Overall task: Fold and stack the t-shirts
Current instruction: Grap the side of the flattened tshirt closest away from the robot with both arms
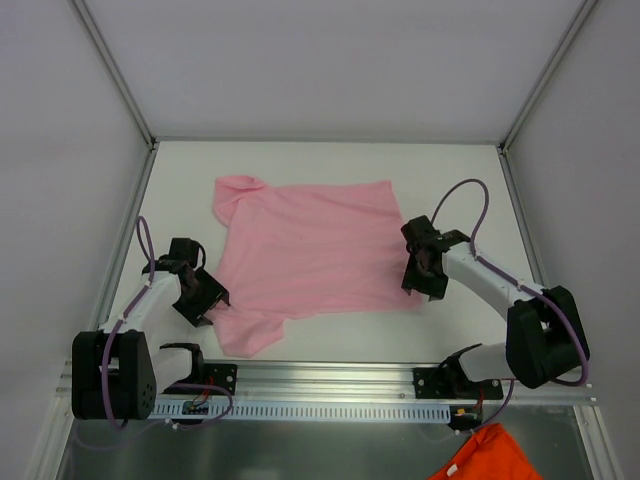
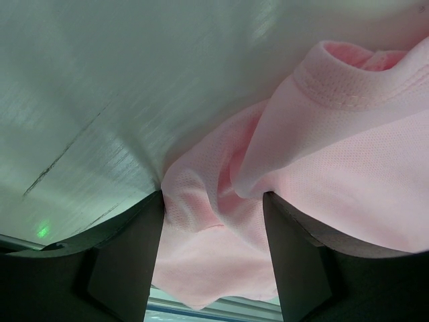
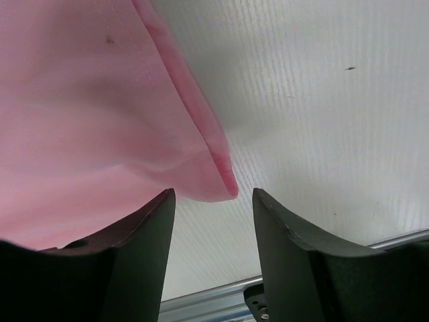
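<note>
left hand point(image 2: 213, 221), 8 o'clock: parted astride t-shirt point(image 1: 310, 250) sleeve, grip unclear | right hand point(image 3: 213, 201), 3 o'clock: parted, empty, beside hem corner

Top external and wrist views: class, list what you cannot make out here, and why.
Top external: bright orange cloth, cut off by the bottom edge.
Left wrist: whether the left pincer grips the thin light pink t-shirt; bunched fabric hides contact.
Right wrist: most of the t-shirt, beyond the left edge.
</note>
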### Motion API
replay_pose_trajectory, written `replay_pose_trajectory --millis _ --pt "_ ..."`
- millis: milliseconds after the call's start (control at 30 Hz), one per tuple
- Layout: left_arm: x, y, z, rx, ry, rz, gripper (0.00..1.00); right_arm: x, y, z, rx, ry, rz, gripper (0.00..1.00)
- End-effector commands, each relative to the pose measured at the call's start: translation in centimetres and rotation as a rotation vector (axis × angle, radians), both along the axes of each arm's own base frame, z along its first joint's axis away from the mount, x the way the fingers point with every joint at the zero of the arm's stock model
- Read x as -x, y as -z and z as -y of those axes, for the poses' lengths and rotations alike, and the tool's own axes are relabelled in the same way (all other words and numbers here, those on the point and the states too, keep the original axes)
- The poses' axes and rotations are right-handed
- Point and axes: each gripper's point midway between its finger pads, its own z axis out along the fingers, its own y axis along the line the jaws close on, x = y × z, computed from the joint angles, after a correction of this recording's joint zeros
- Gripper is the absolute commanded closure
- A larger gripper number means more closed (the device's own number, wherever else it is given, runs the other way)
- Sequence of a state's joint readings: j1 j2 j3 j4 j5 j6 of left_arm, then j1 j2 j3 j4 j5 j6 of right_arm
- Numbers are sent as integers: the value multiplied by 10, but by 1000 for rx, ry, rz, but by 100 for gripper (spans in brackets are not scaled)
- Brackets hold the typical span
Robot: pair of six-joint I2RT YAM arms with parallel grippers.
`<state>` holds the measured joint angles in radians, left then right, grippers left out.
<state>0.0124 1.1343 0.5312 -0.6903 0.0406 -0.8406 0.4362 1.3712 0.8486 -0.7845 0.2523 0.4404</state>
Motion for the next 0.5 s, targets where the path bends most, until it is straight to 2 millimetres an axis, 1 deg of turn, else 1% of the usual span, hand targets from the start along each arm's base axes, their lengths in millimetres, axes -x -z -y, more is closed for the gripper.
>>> replay_pose_trajectory --millis 0,233,300,367,467 --pt "-11 -8 -5 -36 25 37 39 8 8 -1 -24 40 -14 46" --pt "-10 -8 -5 -36 25 36 39 25 24 6 -8 70 -65 47" --pt "-9 -7 -5 -36 25 33 39 25 27 7 -2 72 -67 48" --pt "-11 -7 -5 -36 25 36 39 26 29 8 2 74 -72 52" --pt "-10 -6 -6 -37 23 28 39 26 33 8 7 67 -80 52"
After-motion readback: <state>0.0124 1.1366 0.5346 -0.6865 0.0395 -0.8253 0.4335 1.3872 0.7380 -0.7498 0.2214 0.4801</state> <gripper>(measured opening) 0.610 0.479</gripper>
